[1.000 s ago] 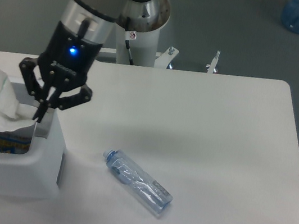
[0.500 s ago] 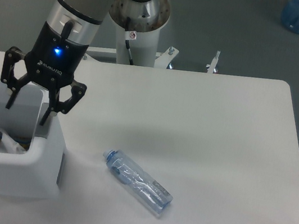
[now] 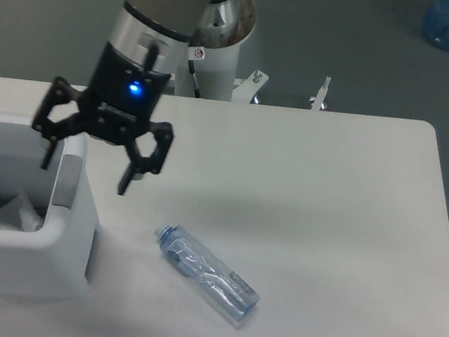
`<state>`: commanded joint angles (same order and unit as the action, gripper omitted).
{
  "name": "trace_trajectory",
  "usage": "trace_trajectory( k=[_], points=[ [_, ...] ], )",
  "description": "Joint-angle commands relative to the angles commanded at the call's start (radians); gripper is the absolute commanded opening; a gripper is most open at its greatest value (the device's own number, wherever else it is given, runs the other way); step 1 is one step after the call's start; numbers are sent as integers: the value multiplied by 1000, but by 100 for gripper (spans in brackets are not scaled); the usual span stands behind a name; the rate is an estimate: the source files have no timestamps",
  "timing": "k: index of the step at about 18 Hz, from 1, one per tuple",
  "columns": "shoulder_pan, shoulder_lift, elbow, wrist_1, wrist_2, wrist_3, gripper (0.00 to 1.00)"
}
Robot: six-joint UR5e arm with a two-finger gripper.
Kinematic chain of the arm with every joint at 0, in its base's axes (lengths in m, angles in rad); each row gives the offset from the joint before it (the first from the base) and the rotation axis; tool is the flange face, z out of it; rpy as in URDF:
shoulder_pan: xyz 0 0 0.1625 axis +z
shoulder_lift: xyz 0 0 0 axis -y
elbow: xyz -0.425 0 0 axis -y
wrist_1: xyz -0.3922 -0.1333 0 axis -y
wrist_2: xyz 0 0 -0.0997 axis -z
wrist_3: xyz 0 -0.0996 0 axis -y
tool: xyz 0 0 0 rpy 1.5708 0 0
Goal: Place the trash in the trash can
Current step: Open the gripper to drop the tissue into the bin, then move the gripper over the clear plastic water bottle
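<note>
The paper wad [image 3: 14,212] now lies in the bin [image 3: 56,257], dropped there a moment ago. The gripper [image 3: 87,172], spread wide and empty, has swung toward the bottle [image 3: 206,275], which remains on the table [image 3: 330,202].

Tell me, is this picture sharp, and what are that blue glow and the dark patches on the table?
Fixed camera view: mildly soft overall. The glow is a small blue light on the gripper body. Soft, diffuse shadows lie on the table beside the gripper and beside the trash can. The bottle shows faint highlights, no harsh glare.

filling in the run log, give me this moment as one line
claw: open, empty, above trash can's right wall | paper wad: inside trash can | bottle: lying on table, not yet picked
</note>
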<state>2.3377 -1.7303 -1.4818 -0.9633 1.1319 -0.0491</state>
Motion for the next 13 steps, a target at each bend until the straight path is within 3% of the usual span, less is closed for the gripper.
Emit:
trace_trajectory(
  k=[7, 13],
  points=[
    [64, -63, 6, 0, 176, 15, 100],
    [98, -152, 20, -2, 305, 3, 100]
  ],
)
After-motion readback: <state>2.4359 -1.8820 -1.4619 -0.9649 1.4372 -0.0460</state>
